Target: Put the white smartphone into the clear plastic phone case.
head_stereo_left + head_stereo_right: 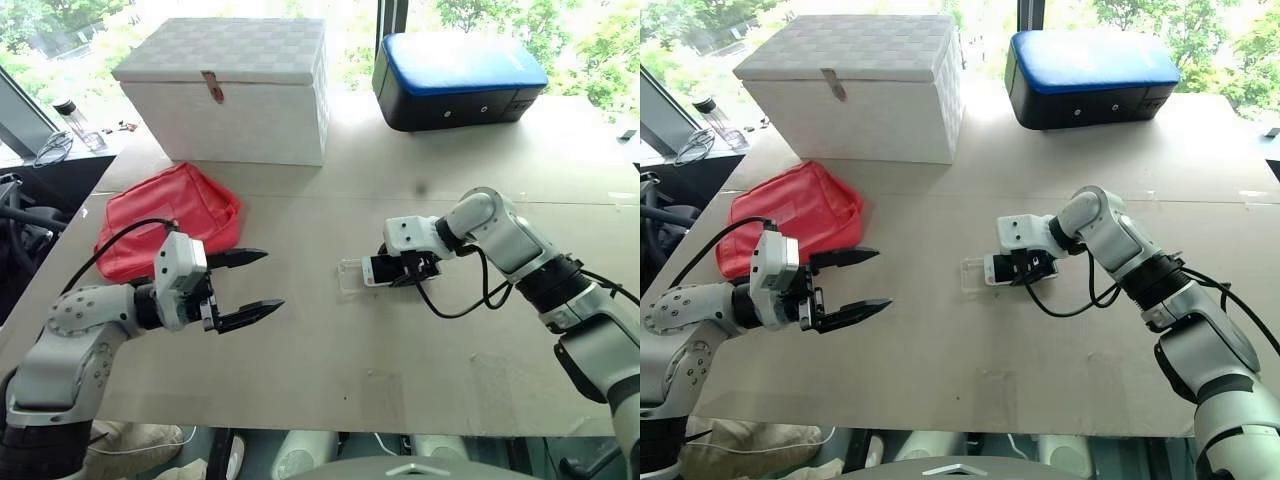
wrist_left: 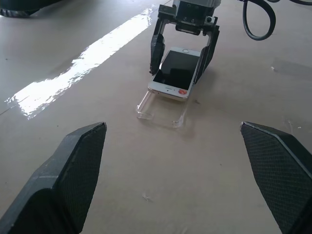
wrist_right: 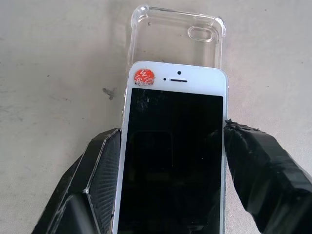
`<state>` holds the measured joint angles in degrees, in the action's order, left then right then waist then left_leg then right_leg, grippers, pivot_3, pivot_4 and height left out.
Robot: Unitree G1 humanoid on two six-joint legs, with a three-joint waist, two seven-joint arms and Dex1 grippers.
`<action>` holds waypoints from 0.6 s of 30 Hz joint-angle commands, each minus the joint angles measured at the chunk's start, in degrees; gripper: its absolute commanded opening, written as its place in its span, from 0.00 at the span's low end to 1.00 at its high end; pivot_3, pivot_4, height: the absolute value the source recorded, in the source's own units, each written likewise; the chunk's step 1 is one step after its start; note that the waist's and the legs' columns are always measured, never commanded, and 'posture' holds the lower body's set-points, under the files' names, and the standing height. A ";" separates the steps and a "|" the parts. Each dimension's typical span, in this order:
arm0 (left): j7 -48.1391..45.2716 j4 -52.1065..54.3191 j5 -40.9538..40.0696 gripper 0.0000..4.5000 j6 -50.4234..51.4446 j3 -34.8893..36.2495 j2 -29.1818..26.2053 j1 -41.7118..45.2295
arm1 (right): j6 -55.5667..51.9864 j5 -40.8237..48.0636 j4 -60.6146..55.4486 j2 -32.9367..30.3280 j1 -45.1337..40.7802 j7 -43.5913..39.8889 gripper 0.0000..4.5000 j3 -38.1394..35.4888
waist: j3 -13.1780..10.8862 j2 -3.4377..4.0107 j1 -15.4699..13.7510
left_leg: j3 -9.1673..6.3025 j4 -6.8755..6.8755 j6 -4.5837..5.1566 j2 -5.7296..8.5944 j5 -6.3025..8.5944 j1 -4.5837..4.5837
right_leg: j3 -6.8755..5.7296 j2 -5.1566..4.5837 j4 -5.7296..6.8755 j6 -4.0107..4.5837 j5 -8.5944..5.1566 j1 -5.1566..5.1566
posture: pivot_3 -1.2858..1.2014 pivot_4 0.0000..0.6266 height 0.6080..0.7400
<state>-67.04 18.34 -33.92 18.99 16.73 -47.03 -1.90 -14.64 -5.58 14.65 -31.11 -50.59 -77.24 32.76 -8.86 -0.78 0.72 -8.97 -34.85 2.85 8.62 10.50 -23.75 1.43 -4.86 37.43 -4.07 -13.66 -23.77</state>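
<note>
The white smartphone [image 3: 173,146] has a dark screen, a white border and a red sticker at one corner. My right gripper [image 1: 405,268] is shut on its long edges, one black finger [image 3: 263,180] on each side. The phone's sticker end rests on the clear plastic phone case [image 3: 175,39], which lies flat on the table; the case's camera-hole end sticks out past the phone. From the left wrist, the phone [image 2: 174,73] slopes down into the case [image 2: 161,111]. My left gripper [image 1: 270,280] hovers open to the left of the case, apart from it and empty.
A red pouch [image 1: 165,215] lies at the left, behind my left arm. At the back stand a white lidded box [image 1: 230,90] and a blue-topped black case [image 1: 455,75]. A bottle [image 1: 75,120] stands off the table's far left. Bare tabletop [image 1: 330,360] lies in front of the case.
</note>
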 commanded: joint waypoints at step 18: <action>4.51 4.41 -0.98 1.00 0.50 -0.10 0.72 -0.26 | -2.78 -5.47 2.34 2.19 -1.46 -0.91 0.61 1.27 | 0.04 -0.03 0.06 | 0.00 0.00 0.00 -0.01 0.00 0.07 | 0.01 0.03 0.07 0.00 0.00 0.04 | 0.52 0.24 1.00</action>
<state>-63.15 20.86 -33.93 19.65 15.79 -46.49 -2.45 -16.33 -9.18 15.83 -28.93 -52.17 -78.29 33.04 -8.82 -0.80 0.78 -8.97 -34.85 2.85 8.61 10.50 -23.68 1.45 -4.83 37.50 -4.06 -13.66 -23.74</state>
